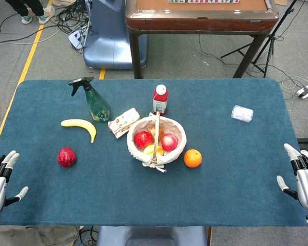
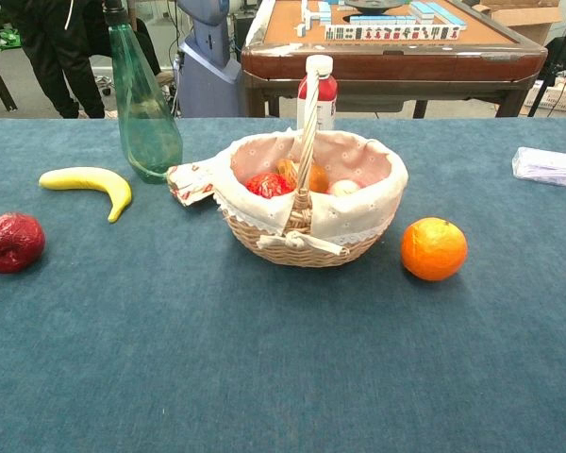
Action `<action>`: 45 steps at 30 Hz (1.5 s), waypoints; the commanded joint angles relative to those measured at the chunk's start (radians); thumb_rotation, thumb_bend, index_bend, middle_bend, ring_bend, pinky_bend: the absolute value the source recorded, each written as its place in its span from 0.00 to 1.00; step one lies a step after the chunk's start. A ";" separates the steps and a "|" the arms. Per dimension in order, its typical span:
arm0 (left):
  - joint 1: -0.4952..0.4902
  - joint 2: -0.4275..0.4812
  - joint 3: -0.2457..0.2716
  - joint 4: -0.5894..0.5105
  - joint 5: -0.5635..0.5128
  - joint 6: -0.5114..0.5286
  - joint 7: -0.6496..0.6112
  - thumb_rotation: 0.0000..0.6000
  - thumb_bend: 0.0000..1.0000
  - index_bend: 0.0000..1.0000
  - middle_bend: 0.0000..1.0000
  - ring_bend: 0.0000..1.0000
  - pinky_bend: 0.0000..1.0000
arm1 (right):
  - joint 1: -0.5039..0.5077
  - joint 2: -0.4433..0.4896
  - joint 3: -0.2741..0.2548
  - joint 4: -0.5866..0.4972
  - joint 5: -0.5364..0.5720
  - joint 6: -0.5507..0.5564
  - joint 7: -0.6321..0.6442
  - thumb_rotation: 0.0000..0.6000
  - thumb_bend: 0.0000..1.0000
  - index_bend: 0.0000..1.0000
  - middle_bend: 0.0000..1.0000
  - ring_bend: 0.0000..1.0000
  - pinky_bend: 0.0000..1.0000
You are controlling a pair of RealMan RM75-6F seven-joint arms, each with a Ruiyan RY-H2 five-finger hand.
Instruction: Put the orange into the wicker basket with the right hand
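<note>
The orange (image 1: pixel 192 158) (image 2: pixel 434 248) lies on the blue table just right of the wicker basket (image 1: pixel 180 134) (image 2: pixel 358 212), a small gap apart from it. The basket has a pale cloth lining, an upright handle and several fruits inside. My right hand (image 1: pixel 303 178) hovers at the table's near right edge, fingers spread and empty, far right of the orange. My left hand (image 1: pixel 1 179) sits at the near left edge, fingers apart, holding nothing. Neither hand shows in the chest view.
A red apple (image 1: pixel 66 157) (image 2: pixel 11 242), a banana (image 1: pixel 81 126) (image 2: pixel 90 183), a green spray bottle (image 1: pixel 96 101) (image 2: pixel 143 104) and a snack packet (image 1: pixel 123 122) lie left of the basket. A red-and-white bottle (image 1: pixel 160 99) (image 2: pixel 318 90) stands behind it. A clear packet (image 1: pixel 242 113) (image 2: pixel 546 165) is at far right.
</note>
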 commanded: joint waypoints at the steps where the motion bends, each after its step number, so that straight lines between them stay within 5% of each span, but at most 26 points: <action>1: 0.000 0.000 -0.001 -0.001 -0.001 0.000 0.000 1.00 0.25 0.04 0.00 0.00 0.04 | 0.001 -0.001 0.000 -0.001 -0.003 0.000 -0.002 1.00 0.30 0.03 0.17 0.19 0.47; 10: 0.001 0.000 0.001 -0.003 0.004 0.002 0.003 1.00 0.25 0.04 0.00 0.00 0.04 | 0.032 -0.001 -0.010 -0.018 -0.032 -0.046 -0.035 1.00 0.29 0.03 0.17 0.19 0.48; 19: -0.002 -0.002 0.001 -0.004 0.008 0.000 0.003 1.00 0.25 0.04 0.00 0.00 0.04 | 0.159 -0.032 0.000 -0.055 -0.039 -0.232 -0.144 1.00 0.19 0.07 0.24 0.19 0.48; 23: 0.002 -0.002 0.003 -0.002 0.006 0.002 0.007 1.00 0.25 0.04 0.00 0.00 0.04 | 0.253 -0.064 0.023 -0.059 0.031 -0.380 -0.228 1.00 0.18 0.16 0.28 0.19 0.48; 29: 0.011 0.001 0.002 -0.003 -0.004 0.013 -0.001 1.00 0.25 0.04 0.00 0.00 0.04 | 0.369 -0.146 0.063 -0.034 0.171 -0.529 -0.326 1.00 0.18 0.16 0.26 0.19 0.47; 45: 0.021 0.008 0.009 0.003 -0.008 0.014 -0.009 1.00 0.25 0.04 0.00 0.00 0.04 | 0.559 -0.344 0.078 0.103 0.389 -0.636 -0.497 1.00 0.17 0.16 0.20 0.19 0.48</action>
